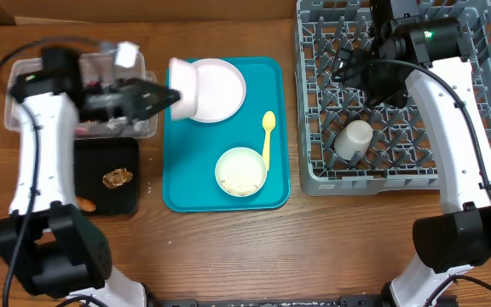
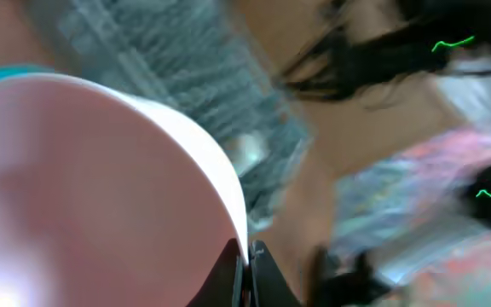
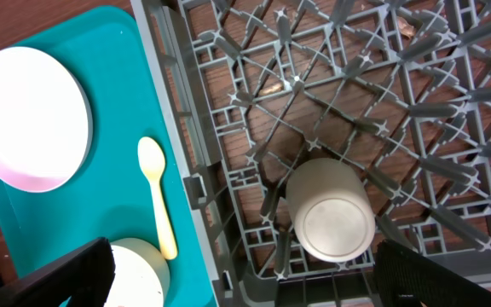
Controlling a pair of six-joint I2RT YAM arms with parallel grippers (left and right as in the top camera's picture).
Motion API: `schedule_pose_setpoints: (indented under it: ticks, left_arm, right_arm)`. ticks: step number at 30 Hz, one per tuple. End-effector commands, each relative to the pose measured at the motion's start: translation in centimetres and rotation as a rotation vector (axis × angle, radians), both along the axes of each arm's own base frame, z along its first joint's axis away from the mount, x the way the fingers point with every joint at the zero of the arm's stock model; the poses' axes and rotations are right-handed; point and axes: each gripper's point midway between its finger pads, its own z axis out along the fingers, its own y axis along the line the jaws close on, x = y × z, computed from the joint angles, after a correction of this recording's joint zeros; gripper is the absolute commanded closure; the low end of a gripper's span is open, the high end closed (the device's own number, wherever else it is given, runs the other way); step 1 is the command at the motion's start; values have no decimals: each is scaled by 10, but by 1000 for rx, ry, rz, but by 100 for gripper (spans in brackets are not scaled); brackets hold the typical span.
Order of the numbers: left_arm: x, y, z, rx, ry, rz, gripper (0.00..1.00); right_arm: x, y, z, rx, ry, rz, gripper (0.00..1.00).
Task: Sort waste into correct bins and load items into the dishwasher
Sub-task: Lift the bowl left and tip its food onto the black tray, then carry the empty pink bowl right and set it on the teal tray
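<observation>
We see the left gripper [image 1: 170, 95] shut on the rim of a small bowl [image 1: 186, 85], held tipped on its side above the plate [image 1: 224, 85] on the teal tray [image 1: 177, 192]. We judge the teal tray its goal: it lies just below, while the right gripper [image 3: 241, 256] hangs wide open and empty over the cup [image 1: 354, 139]. The second bowl [image 1: 241, 170] holds rice, beside the spoon [image 1: 268, 136]. The black tray [image 1: 101, 153] holds a brown food piece [image 1: 118, 177] and the carrot [image 1: 84, 204]
</observation>
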Motion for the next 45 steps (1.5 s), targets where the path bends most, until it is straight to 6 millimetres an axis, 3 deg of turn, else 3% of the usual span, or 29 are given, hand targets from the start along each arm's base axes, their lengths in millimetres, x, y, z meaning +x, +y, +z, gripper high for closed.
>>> schedule_pose_setpoints:
  ticks: [1, 5, 8, 14, 26, 36, 38, 42, 45]
  left_arm:
    - [27, 20, -46, 389, 275, 364, 96]
    - [34, 12, -64, 635, 228, 451, 96]
    - [21, -10, -78, 722, 239, 394, 96]
    - [7, -19, -115, 951, 270, 359, 96]
    - [12, -39, -185, 976, 387, 275, 96]
    - [4, -56, -192, 960, 404, 221, 95]
    - [1, -57, -192, 964, 407, 214, 85]
    - [-2, -57, -192, 973, 415, 208, 41]
    - [-2, -56, -182, 976, 421, 207, 36]
  right_arm:
    - [-2, 3, 3, 4, -7, 14, 1]
    - [-3, 3, 2, 3, -1, 14, 1]
    - [-4, 3, 2, 3, 0, 14, 1]
    - [-4, 3, 2, 2, 3, 14, 1]
    - [-4, 3, 2, 2, 3, 14, 1]
    - [-4, 3, 2, 2, 3, 14, 1]
    - [-4, 3, 2, 2, 4, 14, 1]
    - [-5, 2, 2, 1, 6, 14, 0]
    - [-5, 2, 2, 1, 6, 14, 0]
